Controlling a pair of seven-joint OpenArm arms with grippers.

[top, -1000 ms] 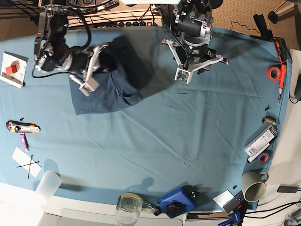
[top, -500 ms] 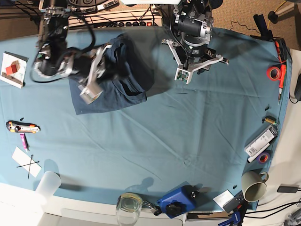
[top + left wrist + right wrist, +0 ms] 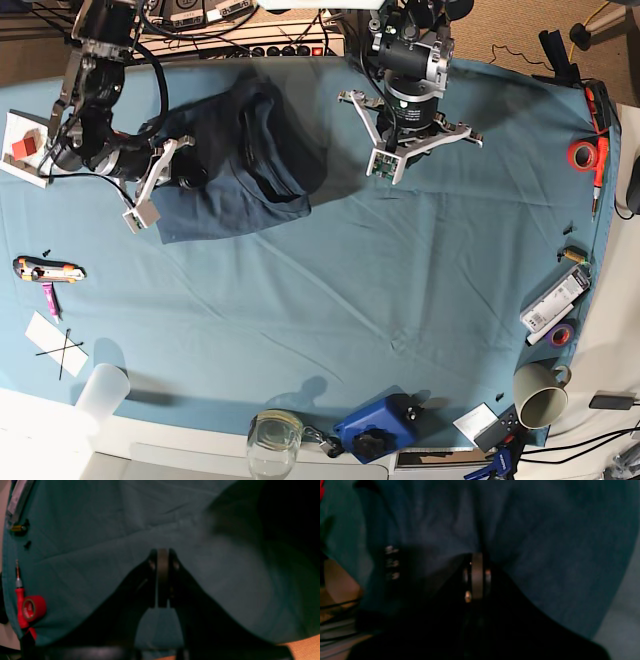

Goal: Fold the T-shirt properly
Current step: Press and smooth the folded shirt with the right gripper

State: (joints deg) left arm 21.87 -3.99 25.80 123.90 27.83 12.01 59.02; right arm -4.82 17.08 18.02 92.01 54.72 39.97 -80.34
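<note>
A wide teal cloth-covered table (image 3: 400, 270) fills the base view. Toward its far left lies the dark slate-blue cotton T-shirt (image 3: 235, 170), bunched in loose folds (part flat, part heaped). The black-and-silver right gripper (image 3: 477, 562) is pressed closed, hovering over the shirt's fabric; whether it pinches any cloth cannot be told. The left gripper (image 3: 162, 555) is closed too, holding nothing, above bare cloth. A small red tape roll (image 3: 33, 607) sits at the table's edge.
</note>
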